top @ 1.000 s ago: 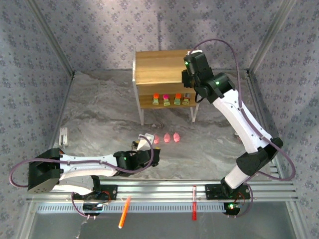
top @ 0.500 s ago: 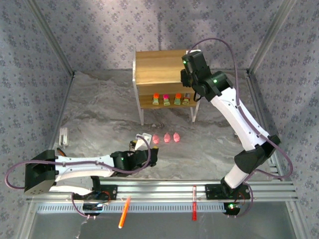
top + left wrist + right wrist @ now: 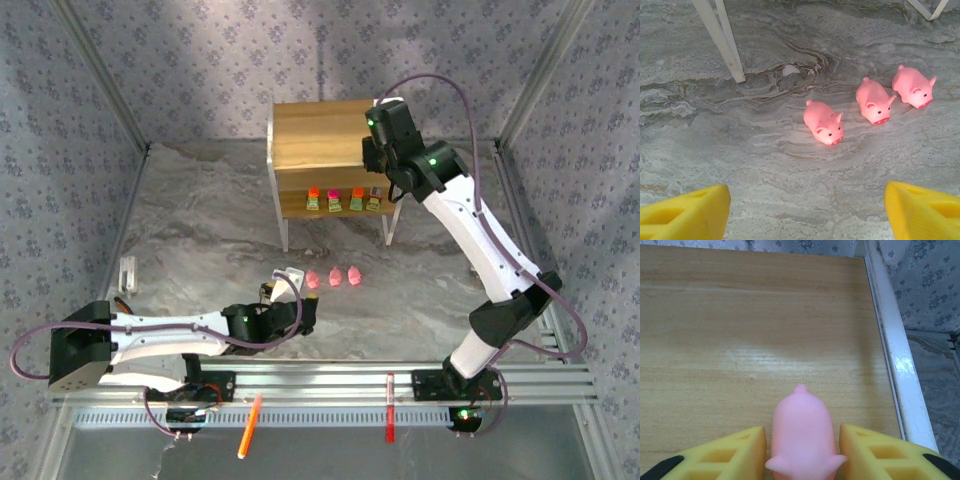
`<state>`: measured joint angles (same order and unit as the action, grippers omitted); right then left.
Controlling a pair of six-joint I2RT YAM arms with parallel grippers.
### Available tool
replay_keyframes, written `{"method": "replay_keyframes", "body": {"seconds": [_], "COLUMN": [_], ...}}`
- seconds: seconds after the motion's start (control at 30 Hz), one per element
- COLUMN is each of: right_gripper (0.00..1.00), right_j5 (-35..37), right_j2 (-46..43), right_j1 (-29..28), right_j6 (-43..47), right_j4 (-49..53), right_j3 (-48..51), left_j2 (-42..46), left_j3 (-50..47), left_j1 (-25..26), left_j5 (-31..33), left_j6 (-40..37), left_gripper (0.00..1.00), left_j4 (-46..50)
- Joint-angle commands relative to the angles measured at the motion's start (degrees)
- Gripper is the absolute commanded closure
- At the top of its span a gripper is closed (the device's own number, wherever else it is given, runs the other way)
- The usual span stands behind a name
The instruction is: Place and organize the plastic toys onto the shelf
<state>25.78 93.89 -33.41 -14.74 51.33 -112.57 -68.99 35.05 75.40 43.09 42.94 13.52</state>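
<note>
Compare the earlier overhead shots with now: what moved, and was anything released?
The right gripper shifted slightly left over the shelf top. Its pads flank a pink pig with slim gaps, so it looks released. The left gripper edged slightly left too, open. Unmoved: the three table pigs and four blocky toys.

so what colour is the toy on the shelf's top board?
Pink; the pig shows best in the right wrist view.

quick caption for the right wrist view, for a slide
Pink pig resting on the shelf's top board, flanked by the right arm's yellow jaws.
</note>
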Motion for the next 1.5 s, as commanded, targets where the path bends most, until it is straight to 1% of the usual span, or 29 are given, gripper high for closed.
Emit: {"method": "replay_keyframes", "body": {"seconds": [0.0,0.17,0.3,0.57,1.03,1.17,1.33,1.47], "right_gripper": [0.53,0.48,0.48,0.48,0.52,0.54,0.59,0.6], "right_j5": [2.02,2.7,3.55,4.98,4.43,4.1,1.79,1.32], "right_j2": [-1.85,-4.11,-6.91,-15.62,-28.2,-30.48,-32.39,-33.37], "right_j1": [-0.35,-0.68,-1.5,-3.94,-6.94,-7.83,-9.23,-11.82], "right_j6": [1.41,1.38,1.4,0.62,-3.44,-5.21,-7.88,-10.21], "right_j4": [1.41,1.4,1.06,-1.14,-0.88,-0.45,-1.59,-3.17], "right_j3": [-2.3,-1.53,0.03,8.48,23.86,28.12,34.54,39.66], "left_j2": [0.65,0.59,0.35,-0.96,-7.25,-8.36,-9.33,-9.42], "left_j3": [-0.16,0.43,0.87,2.03,5.91,6.22,6.61,6.02], "left_j1": [0.39,0.36,0.37,0.3,-0.16,-0.94,-1.61,-2.08], "left_j5": [2.21,3.05,3.58,4.15,3.68,2.47,1.43,0.25], "left_j6": [1.54,2.75,3.47,5.23,6.67,6.75,6.44,6.46], "left_gripper": [0.2,0.2,0.19,0.19,0.19,0.19,0.19,0.19], "left_j4": [1.61,3.06,3.56,4.41,4.45,3.62,3.23,2.35]}}
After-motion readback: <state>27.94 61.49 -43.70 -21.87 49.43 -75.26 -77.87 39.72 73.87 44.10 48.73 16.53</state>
